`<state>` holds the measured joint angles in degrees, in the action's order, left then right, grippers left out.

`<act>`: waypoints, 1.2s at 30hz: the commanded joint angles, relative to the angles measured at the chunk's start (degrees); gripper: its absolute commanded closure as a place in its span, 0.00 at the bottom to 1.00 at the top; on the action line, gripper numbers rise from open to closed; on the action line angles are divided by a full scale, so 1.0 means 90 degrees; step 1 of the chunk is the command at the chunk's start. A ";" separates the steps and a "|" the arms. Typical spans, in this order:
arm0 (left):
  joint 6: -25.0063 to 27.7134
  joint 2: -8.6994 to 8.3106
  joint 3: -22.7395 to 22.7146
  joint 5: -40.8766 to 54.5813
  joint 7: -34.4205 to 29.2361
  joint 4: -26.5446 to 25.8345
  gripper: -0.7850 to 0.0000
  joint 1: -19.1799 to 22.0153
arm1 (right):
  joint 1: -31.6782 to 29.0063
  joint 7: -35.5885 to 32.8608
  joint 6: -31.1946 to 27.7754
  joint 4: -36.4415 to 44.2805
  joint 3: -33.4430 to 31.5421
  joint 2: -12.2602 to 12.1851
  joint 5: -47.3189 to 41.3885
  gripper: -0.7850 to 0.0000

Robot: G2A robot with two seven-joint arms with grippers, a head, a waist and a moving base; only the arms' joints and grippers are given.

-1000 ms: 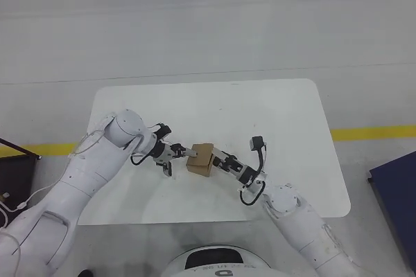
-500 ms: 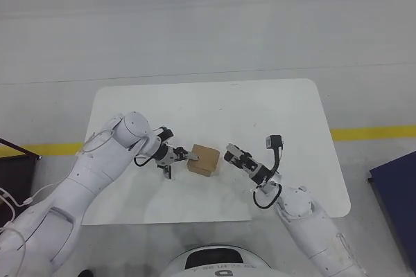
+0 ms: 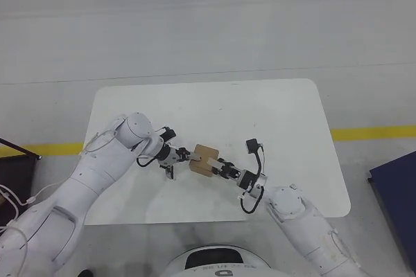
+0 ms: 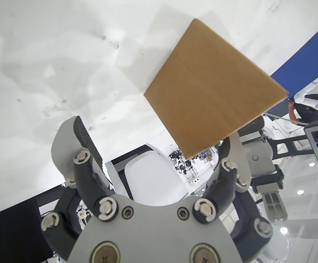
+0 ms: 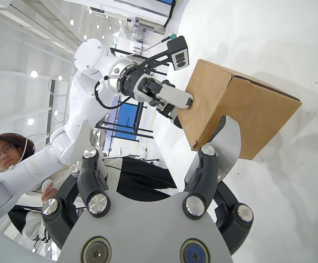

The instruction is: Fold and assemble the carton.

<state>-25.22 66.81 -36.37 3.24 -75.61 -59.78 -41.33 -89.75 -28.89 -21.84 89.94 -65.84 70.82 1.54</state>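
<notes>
Your carton [image 3: 206, 160] sits on the table [image 3: 277, 124] | left gripper [image 3: 179, 161] at its 9 o'clock, fingers wide, one touching | right gripper [image 3: 223, 167] at 4 o'clock, fingers wide

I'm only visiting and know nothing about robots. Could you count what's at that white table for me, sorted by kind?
brown cardboard carton: 1
robot grippers: 2, the left gripper and the right gripper, both open, one at each side of the carton
white rounded table: 1
Total: 4
</notes>
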 commanded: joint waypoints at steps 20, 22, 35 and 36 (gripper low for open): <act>0.0177 0.0035 0.0000 0.0053 -0.0040 0.0024 0.00 0.0025 | 0.0191 0.0200 0.0378 0.0002 0.0183 -0.0005 0.0258 0.07; 0.0190 0.0033 -0.0016 0.0063 -0.0047 0.0039 0.00 0.0035 | 0.0219 0.0220 0.0367 0.0000 0.0216 0.0000 0.0250 0.07; 0.0312 -0.0180 -0.0843 0.0687 0.0049 0.0245 0.00 0.0055 | 0.0124 0.0843 0.0612 0.0589 -0.0075 -0.0082 0.1366 0.12; 0.0318 -0.0216 -0.0940 0.0709 0.0069 0.0255 0.00 0.0046 | 0.0117 0.1022 0.0683 0.0680 -0.0072 -0.0086 0.1708 0.13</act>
<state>-22.41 65.23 -43.84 9.41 -75.17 -57.57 -40.83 -88.64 -21.27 -16.36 95.27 -66.52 70.08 13.60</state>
